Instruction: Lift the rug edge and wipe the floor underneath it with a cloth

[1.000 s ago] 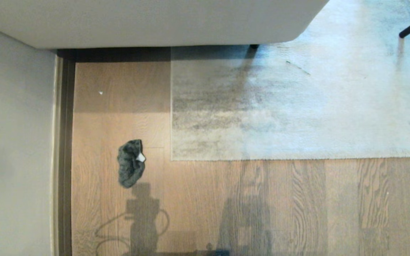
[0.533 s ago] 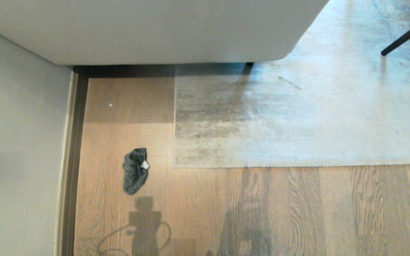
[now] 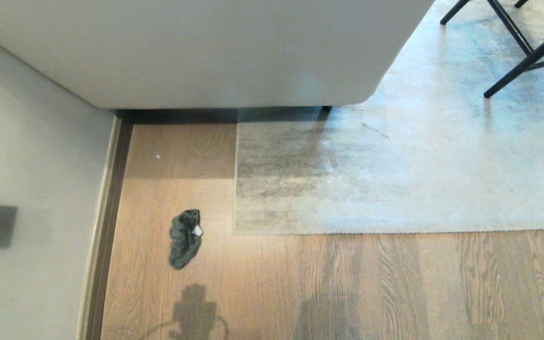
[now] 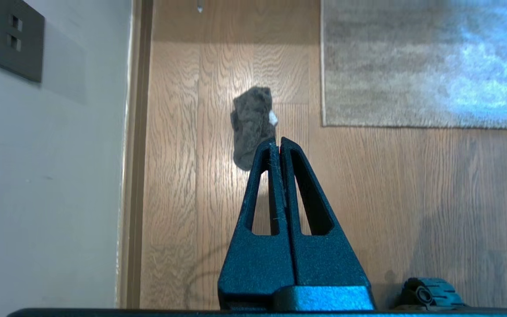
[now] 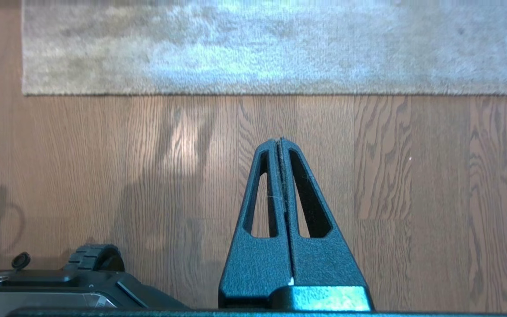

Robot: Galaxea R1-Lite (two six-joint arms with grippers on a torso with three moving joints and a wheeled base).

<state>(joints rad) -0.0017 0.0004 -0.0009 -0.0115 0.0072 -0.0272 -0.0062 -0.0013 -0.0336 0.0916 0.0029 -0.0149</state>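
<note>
One cloth (image 4: pixel 252 125) lies beyond the closed left end effector (image 4: pixel 278 141).

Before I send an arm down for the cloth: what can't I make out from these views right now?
- Floor under the rug: hidden by the flat-lying rug, every view.
- Rug's far side: covered by the white furniture, head view.
- Cloth: lower end hidden behind the shut left gripper, left wrist view.
- Chair legs: cut off by the head view's edge.

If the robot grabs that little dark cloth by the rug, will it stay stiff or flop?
The cloth lies crumpled on the floor, so it would probably droop. It looks fuzzy and small, likely light and easy to pinch.
</note>
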